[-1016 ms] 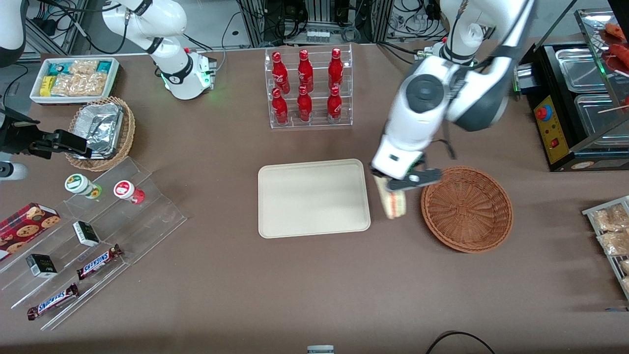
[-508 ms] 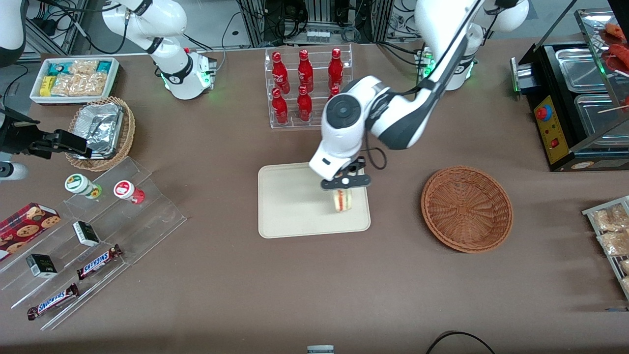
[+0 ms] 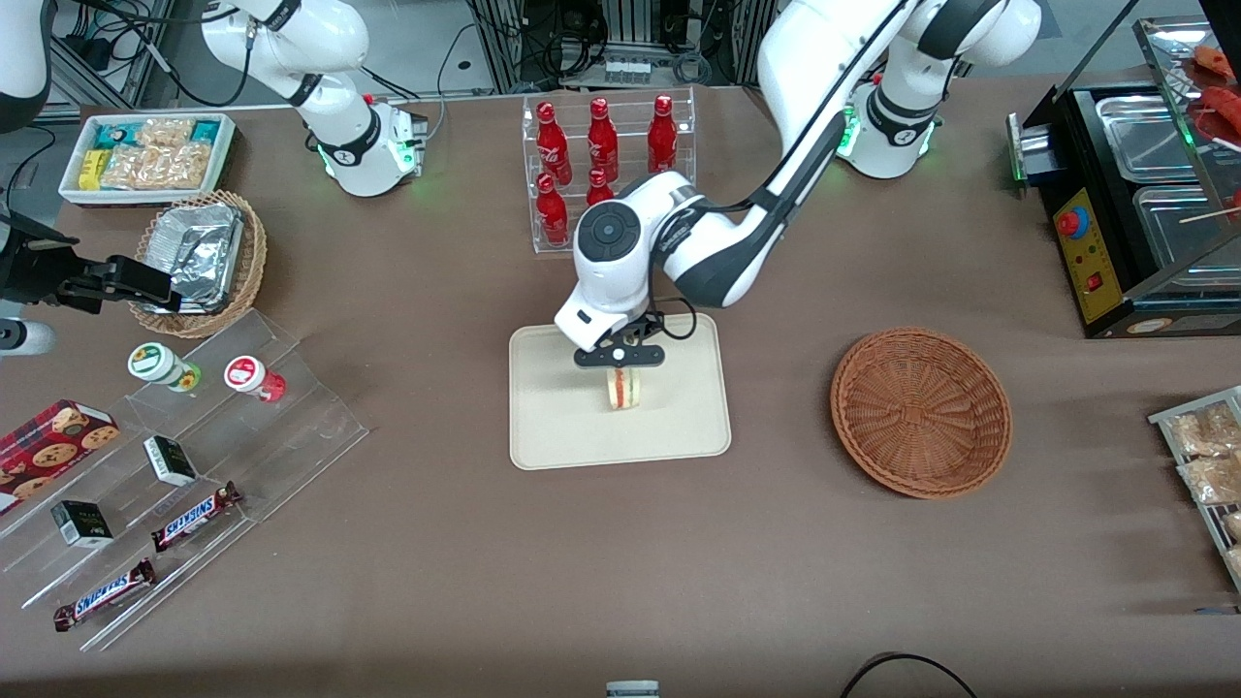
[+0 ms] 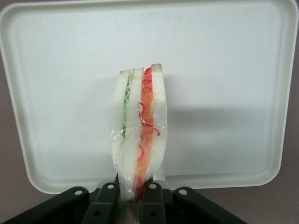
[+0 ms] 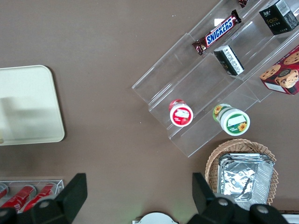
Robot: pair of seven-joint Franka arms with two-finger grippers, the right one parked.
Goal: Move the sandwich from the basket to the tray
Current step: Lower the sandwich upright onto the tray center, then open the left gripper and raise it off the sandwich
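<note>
The wrapped sandwich (image 3: pixel 625 388) (image 4: pixel 138 130), white bread with green and red filling, hangs over the middle of the cream tray (image 3: pixel 553 427) (image 4: pixel 224 70). My gripper (image 3: pixel 620 357) (image 4: pixel 131 200) is shut on its narrow end, holding it upright above the tray. Whether the sandwich touches the tray surface cannot be told. The reddish-brown wicker basket (image 3: pixel 921 412) stands empty on the table beside the tray, toward the working arm's end.
A clear rack of red bottles (image 3: pixel 606 174) stands farther from the front camera than the tray, close to my arm. A tiered clear shelf with snacks (image 3: pixel 175 465), a tan basket with a foil container (image 3: pixel 199 257) and a white snack bin (image 3: pixel 145 155) lie toward the parked arm's end.
My gripper carried the sandwich from beside the basket, over the tray's edge, to above the tray's middle. The basket and tray have not moved.
</note>
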